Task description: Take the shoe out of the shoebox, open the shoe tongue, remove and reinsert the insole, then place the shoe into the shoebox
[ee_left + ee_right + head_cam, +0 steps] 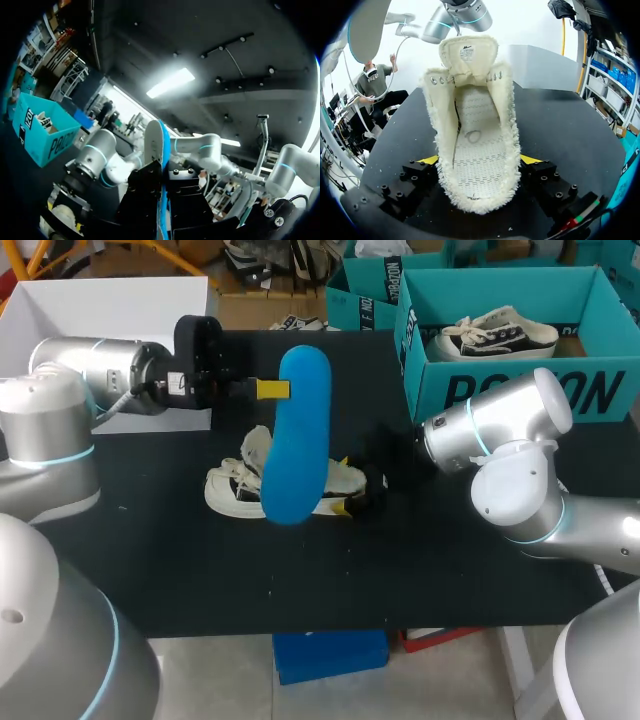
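Left end effector (274, 390): clamped on the blue insole (297, 435), held edge-on between its fingers.
Right end effector (479, 161): closed on the heel of the shoe (476, 115), tongue raised ahead of it.
Shoe place: on the tabletop (200, 570), under the insole, outside the shoebox (520, 390).

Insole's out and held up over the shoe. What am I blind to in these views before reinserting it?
Head view: the insole covers the middle of the shoe, hiding its opening.
Left wrist view: the lower edge cuts off most of the shoe.
Right wrist view: the raised tongue hides the toe; the rim cuts off the insole.
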You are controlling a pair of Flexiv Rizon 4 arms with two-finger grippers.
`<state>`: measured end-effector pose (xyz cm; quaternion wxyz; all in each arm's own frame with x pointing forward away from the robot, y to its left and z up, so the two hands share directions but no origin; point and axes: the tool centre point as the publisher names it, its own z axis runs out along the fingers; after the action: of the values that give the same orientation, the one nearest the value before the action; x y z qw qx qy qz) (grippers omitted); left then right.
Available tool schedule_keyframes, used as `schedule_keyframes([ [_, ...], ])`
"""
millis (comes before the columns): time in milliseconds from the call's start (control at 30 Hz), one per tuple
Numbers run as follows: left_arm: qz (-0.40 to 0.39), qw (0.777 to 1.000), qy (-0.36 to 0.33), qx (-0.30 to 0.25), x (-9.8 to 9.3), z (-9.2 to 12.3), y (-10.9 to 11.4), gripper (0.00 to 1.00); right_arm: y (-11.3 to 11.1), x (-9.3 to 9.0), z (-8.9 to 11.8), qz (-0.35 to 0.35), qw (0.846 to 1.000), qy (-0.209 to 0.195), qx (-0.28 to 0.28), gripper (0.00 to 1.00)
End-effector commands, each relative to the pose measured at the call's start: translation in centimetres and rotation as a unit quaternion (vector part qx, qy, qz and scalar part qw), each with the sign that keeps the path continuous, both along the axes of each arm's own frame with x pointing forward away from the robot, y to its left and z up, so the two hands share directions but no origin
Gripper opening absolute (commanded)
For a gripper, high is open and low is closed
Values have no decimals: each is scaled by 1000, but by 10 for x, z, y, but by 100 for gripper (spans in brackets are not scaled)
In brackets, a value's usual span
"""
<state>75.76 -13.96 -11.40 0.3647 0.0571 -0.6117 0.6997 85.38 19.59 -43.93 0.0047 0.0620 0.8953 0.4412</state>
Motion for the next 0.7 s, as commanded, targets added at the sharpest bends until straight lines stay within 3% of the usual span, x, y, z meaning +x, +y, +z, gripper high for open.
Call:
schedule_keyframes([
  [33,22,1000,-4,8,-11,11,3,0,-1,1,-2,0,1000,0,0,0],
  [700,74,996,-26,-34,-24,51,11,0,-1,1,-2,0,1000,0,0,0],
])
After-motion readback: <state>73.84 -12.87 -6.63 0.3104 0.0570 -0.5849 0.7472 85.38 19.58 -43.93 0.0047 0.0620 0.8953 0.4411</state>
